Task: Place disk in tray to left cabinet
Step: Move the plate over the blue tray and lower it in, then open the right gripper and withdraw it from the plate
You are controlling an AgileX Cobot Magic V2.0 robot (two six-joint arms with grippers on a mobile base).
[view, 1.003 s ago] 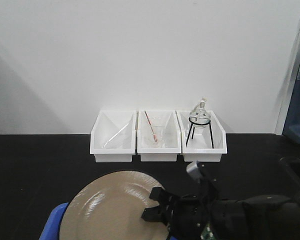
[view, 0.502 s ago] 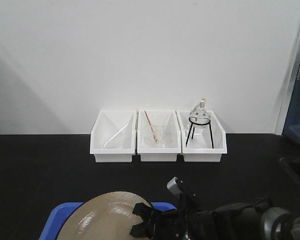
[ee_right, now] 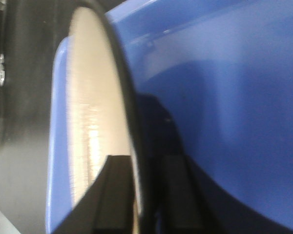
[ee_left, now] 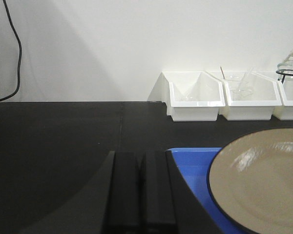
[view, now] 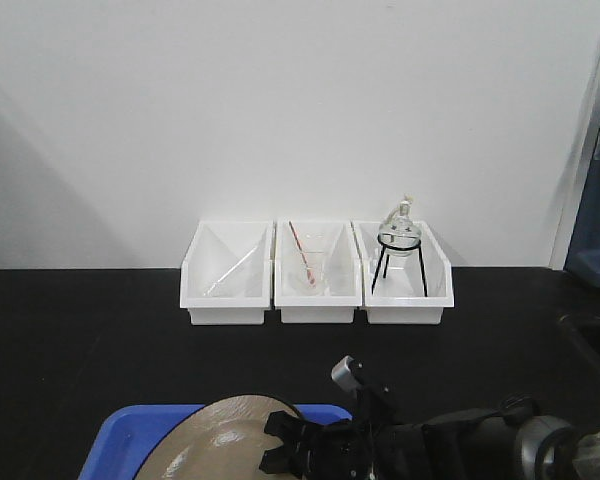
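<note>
Right gripper (ee_right: 144, 168) is opening to let go of the black rim of the tan disk (view: 215, 445), one finger on each face, over the blue tray (view: 130, 428); contact with the tray floor is unclear. Left gripper (ee_left: 141, 195) sits closed and empty beside the tray. Three white bins (view: 315, 272) line the far wall. Likely risk: the glossy rim slips, or the disk lands on the tray's raised edge.

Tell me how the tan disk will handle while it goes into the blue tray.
Likely stiff: the disk shows no sag as the right gripper lets go of its rim. Its glossy glaze probably makes it slippery. Tilted over the tray, it may swing or chip if dropped.
</note>
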